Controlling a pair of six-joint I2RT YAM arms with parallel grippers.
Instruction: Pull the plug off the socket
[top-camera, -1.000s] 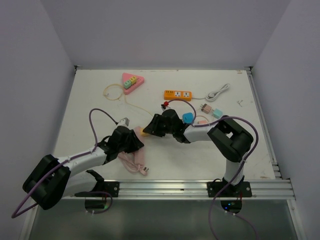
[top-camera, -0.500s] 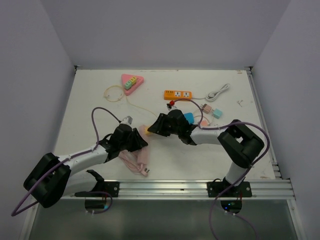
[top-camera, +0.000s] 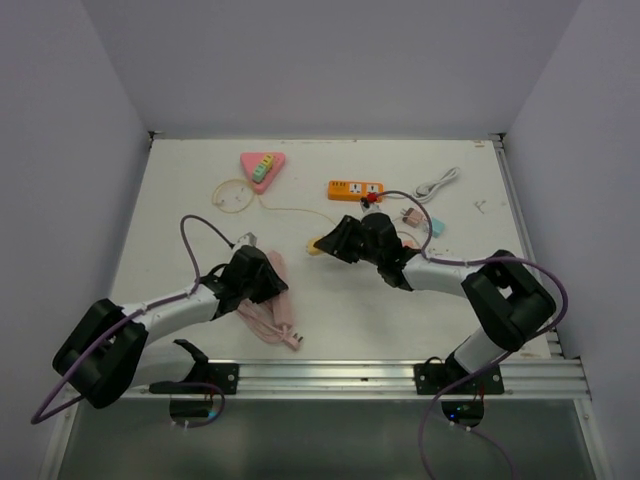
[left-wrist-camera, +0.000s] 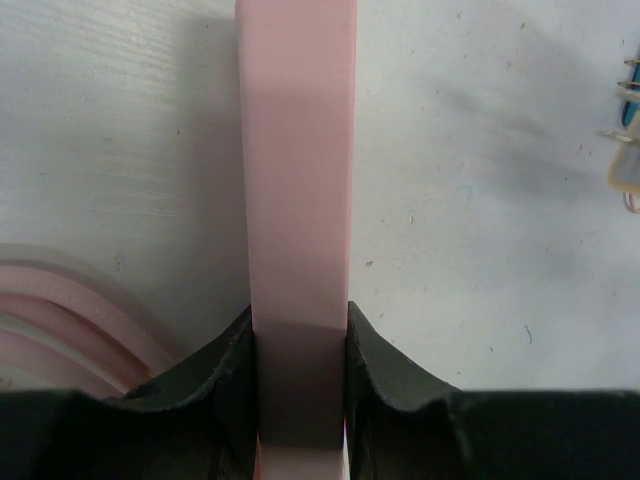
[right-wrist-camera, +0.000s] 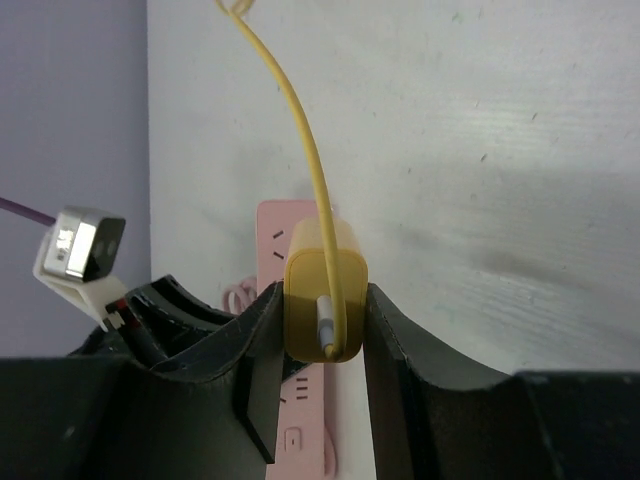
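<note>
- The worktop (top-camera: 190, 230) is a white board, scuffed and speckled up close, boxed in on three sides by plain pale lilac walls (top-camera: 330, 60), with a metal rail (top-camera: 400, 372) along the near edge.
- Toward the back lie a pink triangular socket block (top-camera: 263, 166), an orange power strip (top-camera: 356, 188) and a coiled white cable (top-camera: 438, 183). Two small adapters, one pinkish (top-camera: 410, 215) and one teal (top-camera: 436, 228), sit just right of centre.
- The yellow plug (right-wrist-camera: 312, 272) is a small rounded block of glossy mustard plastic, with a white connector pushed into its back.
- Its thin yellow cord (right-wrist-camera: 294, 110) curves away across the board to a loose loop (top-camera: 232, 194) near the triangular block.
- The right gripper (right-wrist-camera: 322, 325) is clamped on the plug, one black finger against each side.
- From above, the plug sits near the middle of the worktop, a little apart from the end of the pink power strip (left-wrist-camera: 297, 180).
- The strip is a long, smooth, pale pink bar seen edge-on in the left wrist view, its socket faces just visible below the plug in the right wrist view.
- The left gripper (left-wrist-camera: 298, 345) is closed tight on the strip's sides.
- The strip's pink cord (top-camera: 262, 322) lies bunched on the worktop beside the left arm.
</note>
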